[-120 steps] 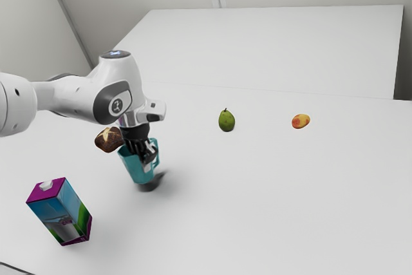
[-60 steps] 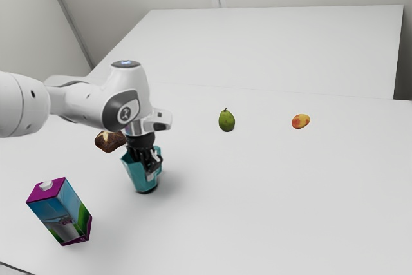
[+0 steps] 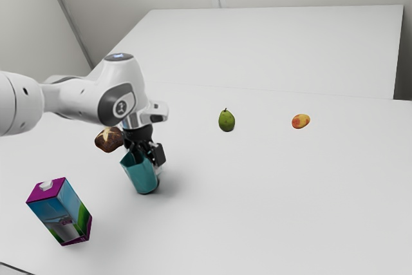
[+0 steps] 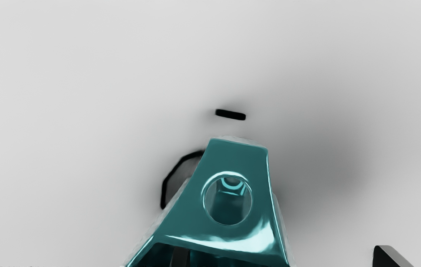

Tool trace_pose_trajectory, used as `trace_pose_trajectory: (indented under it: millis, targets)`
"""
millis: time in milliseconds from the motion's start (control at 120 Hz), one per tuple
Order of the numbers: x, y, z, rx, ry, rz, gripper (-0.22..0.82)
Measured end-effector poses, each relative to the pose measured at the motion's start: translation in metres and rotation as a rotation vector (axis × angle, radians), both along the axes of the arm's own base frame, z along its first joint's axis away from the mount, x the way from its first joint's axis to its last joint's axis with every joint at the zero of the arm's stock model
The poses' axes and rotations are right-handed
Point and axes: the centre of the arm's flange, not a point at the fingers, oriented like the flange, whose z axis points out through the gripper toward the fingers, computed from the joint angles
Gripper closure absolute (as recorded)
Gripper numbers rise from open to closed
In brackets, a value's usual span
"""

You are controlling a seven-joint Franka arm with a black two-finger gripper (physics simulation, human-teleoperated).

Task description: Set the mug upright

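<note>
Your black two-finger gripper [image 3: 151, 154] is spread, one finger inside the glossy teal mug [image 3: 141, 176]; lettering on the purple-and-blue carton [image 3: 56, 212] is too small to read.

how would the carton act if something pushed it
The carton would probably slide or tip rather than roll, given its flat sides. A push near the white cap seems likelier to topple it, as it stands taller than wide. Its straight edges suggest a fairly stiff box.
</note>
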Motion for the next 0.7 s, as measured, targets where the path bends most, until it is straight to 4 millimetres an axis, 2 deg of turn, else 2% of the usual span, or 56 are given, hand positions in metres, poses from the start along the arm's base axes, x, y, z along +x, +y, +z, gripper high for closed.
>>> trace_pose_trajectory:
  millis: [333,700]
  targets:
    - [0.018,0.004,0.048,-0.048,-0.086,0.046,0.02]
    - [0.056,-0.005,0.134,-0.017,-0.236,0.009,0.0]
